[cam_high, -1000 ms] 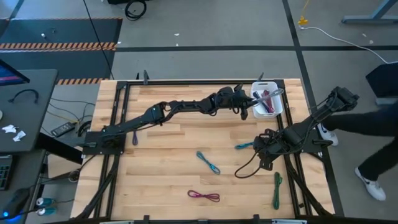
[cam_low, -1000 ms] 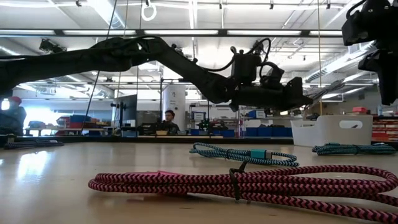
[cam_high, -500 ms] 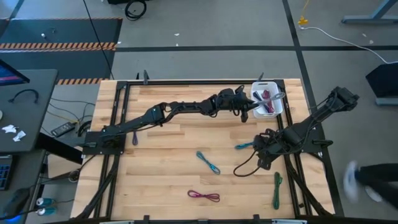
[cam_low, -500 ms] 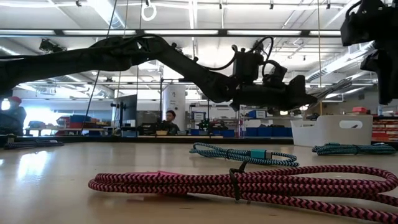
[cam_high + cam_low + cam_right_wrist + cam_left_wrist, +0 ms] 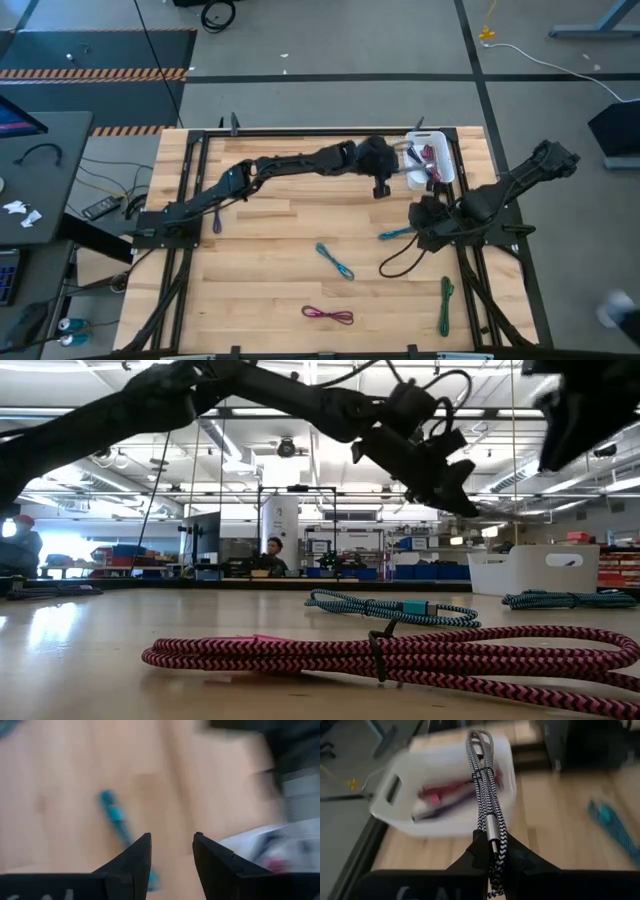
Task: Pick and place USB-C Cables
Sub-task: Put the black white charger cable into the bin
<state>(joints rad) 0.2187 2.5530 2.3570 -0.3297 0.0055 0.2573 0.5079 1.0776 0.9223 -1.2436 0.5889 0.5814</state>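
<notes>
My left gripper (image 5: 398, 166) hangs just left of the white bin (image 5: 445, 178) and is shut on the grey braided cable (image 5: 485, 785), which reaches out over the bin. Maroon and pink cables (image 5: 445, 800) lie inside the bin. My right gripper (image 5: 428, 213) is open above the table, near the teal cable (image 5: 393, 235), which lies flat on the wood and also shows in the right wrist view (image 5: 112, 817). Flat on the table too are a blue-teal cable (image 5: 335, 260), a magenta cable (image 5: 328, 315), a green cable (image 5: 445, 305) and a purple cable (image 5: 216, 221). My left gripper pinches the grey cable bundle between its two fingers at one end, by the silver plug (image 5: 494, 827). The fingers (image 5: 476, 847) lie along the bundle. It is lifted clear and sticks out past the fingertips, its far end (image 5: 480, 740) above the bin.
My right arm's own black cable loops out above the wood. Black frame rails run along the table's edges (image 5: 190, 180). The middle and near-left wood lie open. In the low view the magenta cable (image 5: 400, 655) fills the foreground, with a person far behind the table.
My left gripper has risen and tipped its fingers downward while drawing back a little from the bin toward the table's left, keeping the grey cable. My right gripper has moved up and toward the far edge, away from the teal cable.
</notes>
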